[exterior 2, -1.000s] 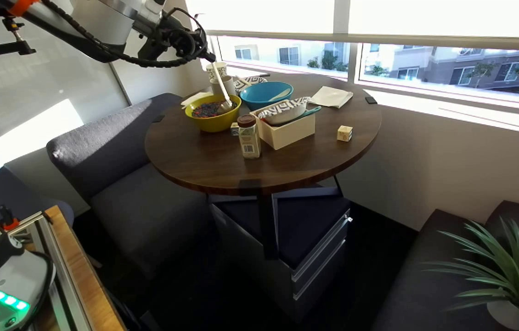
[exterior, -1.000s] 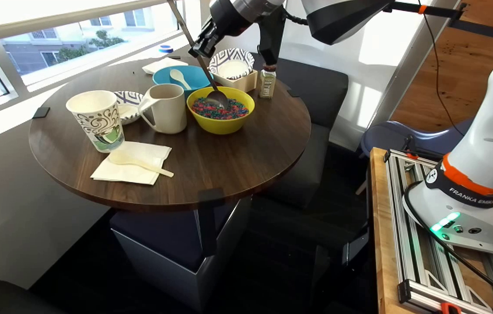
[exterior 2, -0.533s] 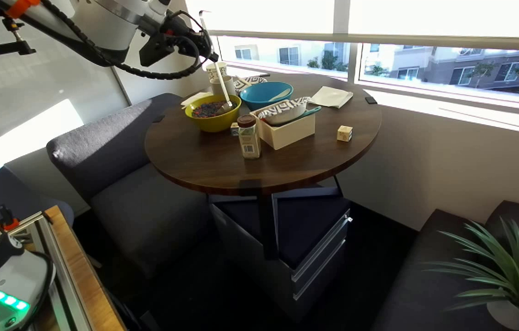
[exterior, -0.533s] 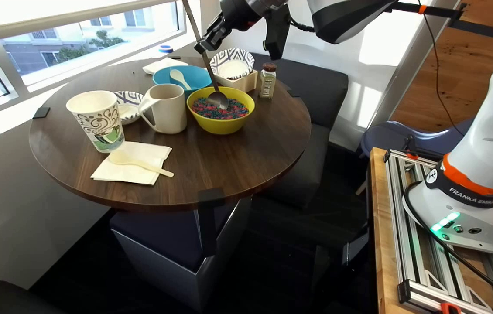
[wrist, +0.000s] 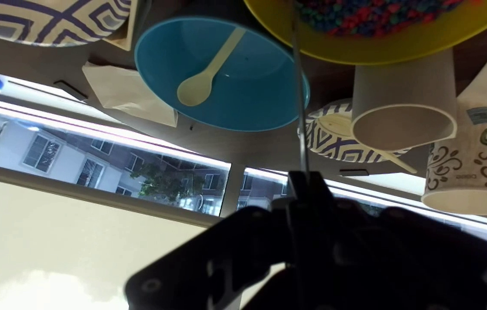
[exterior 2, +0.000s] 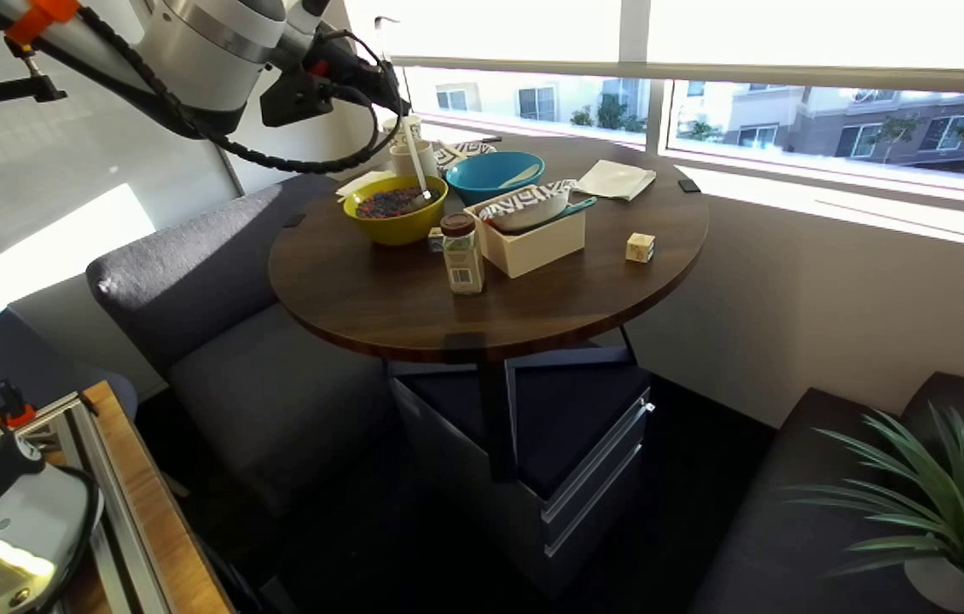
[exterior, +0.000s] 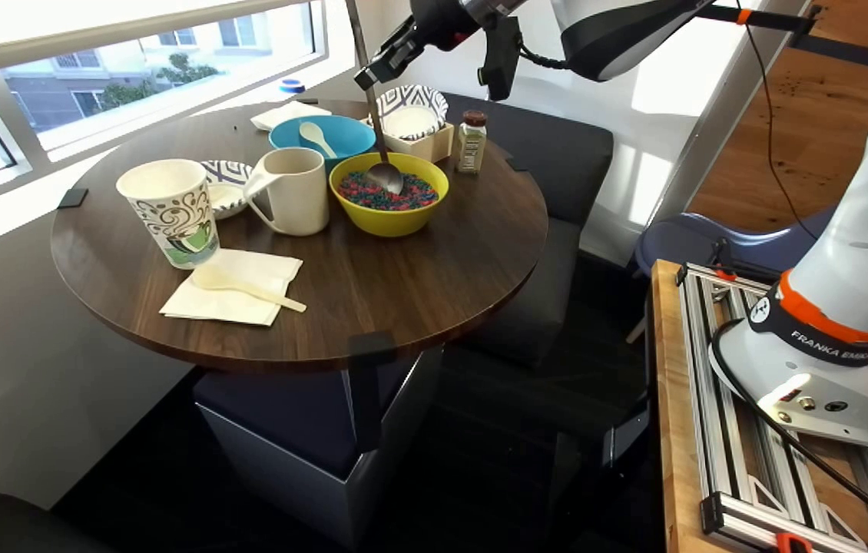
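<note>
The jaws pinch a long gray metal spoon (exterior: 378, 127) partway up. It leans, almost standing, its round end (exterior: 385, 178) below them in a round yellow plastic-looking bowl (exterior: 388, 223) of red, blue and green bits (exterior: 403, 198), toward the edge of the round brown wooden counter (exterior: 419, 292) by the gray padded seat (exterior 2: 277, 358).

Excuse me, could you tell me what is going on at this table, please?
The robot's gripper is shut on a long-handled spoon and holds it nearly upright. The spoon's head is down in the yellow bowl, which contains small coloured bits; how deep it sits in them is hard to tell. A blue bowl and a pale mug stand beside the yellow bowl on the round table.
</note>
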Action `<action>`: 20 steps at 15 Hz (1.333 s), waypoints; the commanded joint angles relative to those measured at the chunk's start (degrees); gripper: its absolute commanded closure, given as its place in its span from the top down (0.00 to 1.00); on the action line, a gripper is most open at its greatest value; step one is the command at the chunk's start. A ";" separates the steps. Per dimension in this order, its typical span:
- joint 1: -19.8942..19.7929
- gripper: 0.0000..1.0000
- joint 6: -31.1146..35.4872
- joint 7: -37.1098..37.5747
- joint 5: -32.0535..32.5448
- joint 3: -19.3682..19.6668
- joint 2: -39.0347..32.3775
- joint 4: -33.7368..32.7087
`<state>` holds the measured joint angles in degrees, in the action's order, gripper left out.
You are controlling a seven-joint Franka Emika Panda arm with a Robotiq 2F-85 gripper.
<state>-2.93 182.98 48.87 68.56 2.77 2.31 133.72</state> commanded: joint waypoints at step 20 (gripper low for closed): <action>-4.81 0.01 21.21 1.08 -0.57 6.84 -4.31 5.97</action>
<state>-7.02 202.34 46.41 64.85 8.87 0.05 138.32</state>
